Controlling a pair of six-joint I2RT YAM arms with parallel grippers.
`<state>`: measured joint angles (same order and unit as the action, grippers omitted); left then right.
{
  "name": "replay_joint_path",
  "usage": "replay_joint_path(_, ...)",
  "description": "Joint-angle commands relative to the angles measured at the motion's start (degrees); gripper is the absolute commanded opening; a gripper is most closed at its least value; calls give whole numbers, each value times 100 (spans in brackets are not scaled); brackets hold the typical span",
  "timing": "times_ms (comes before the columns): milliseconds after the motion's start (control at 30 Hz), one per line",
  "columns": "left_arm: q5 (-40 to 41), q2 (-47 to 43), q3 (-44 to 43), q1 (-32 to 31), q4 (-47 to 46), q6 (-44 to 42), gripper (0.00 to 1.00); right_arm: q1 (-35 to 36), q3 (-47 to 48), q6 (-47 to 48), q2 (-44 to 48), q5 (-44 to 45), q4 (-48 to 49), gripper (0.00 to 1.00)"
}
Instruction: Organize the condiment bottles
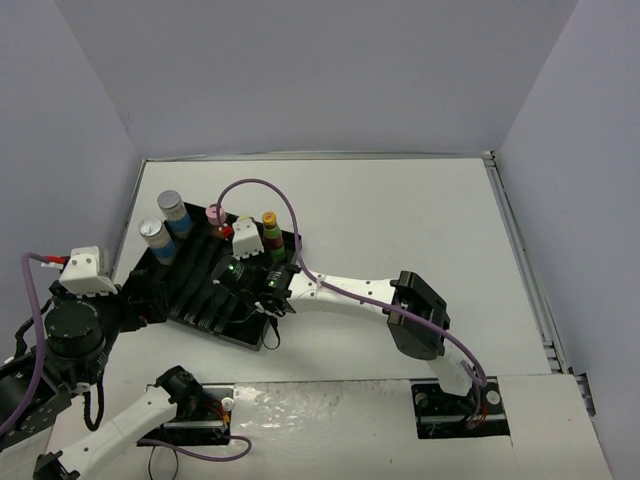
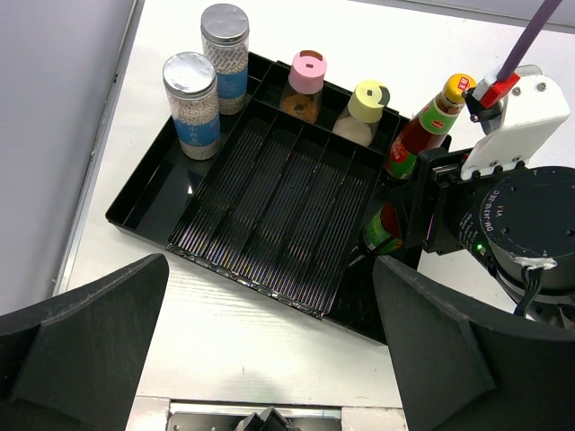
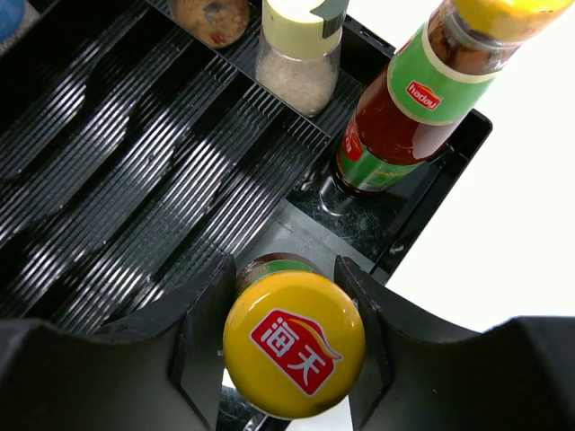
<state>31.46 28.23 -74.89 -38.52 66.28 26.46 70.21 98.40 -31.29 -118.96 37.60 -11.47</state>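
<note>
My right gripper [image 3: 286,301] is shut on a dark sauce bottle with a yellow cap [image 3: 294,346], held upright over the right-hand end of the black ridged tray [image 2: 135,211]. Its red-green label [image 2: 382,232] shows in the left wrist view. A second dark bottle [image 3: 404,108] stands just behind it in the same end compartment. Along the tray's back row stand a pale-yellow-capped bottle [image 2: 368,101] and a pink-capped bottle [image 2: 307,72]. Two silver-lidded bottles [image 2: 190,99] [image 2: 225,54] stand at the tray's left. My left gripper [image 2: 269,355] hangs open over the table in front of the tray, holding nothing.
The tray [image 1: 200,295] lies on a white table [image 1: 400,220] boxed in by pale walls at the left, back and right. A purple cable [image 1: 290,215] arcs over the right arm [image 1: 415,315]. Metal mounting plates [image 1: 330,410] line the near edge.
</note>
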Motion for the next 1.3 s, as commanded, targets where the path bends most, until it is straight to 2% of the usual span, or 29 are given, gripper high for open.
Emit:
replay_joint_path(0,106,108,-145,-24,-128,61,95,67,49,-183,197,344,698,0)
replay_joint_path(133,106,121,-140,-24,-127,61,95,87,7,-199,195,344,716,0)
replay_joint_path(200,113,122,-147,-24,-131,61,95,96,-10,-202,204,351,716,5)
replay_joint_path(300,124,130,-148,-24,-133,61,95,116,-40,-202,241,379,716,17)
replay_joint_path(400,118,133,-146,-24,-121,59,95,130,-77,-238,284,395,679,43)
replay_joint_path(467,124,145,-140,-24,-133,52,95,148,-78,-275,303,414,605,53)
replay_joint_path(667,133,174,-140,-24,-136,44,95,198,-10,-333,377,491,349,67)
replay_joint_path(867,167,174,-127,-24,-124,44,95,315,4,-295,576,541,231,74)
replay_joint_path(1033,203,161,-117,-24,-107,44,95,454,-89,-219,941,532,172,83)
replay_joint_path(1200,211,138,-114,-24,-99,62,95,485,-337,-153,1444,601,171,97)
replay_joint_path(1267,205,130,-124,-24,-102,70,95,485,-429,-84,1666,637,169,100)
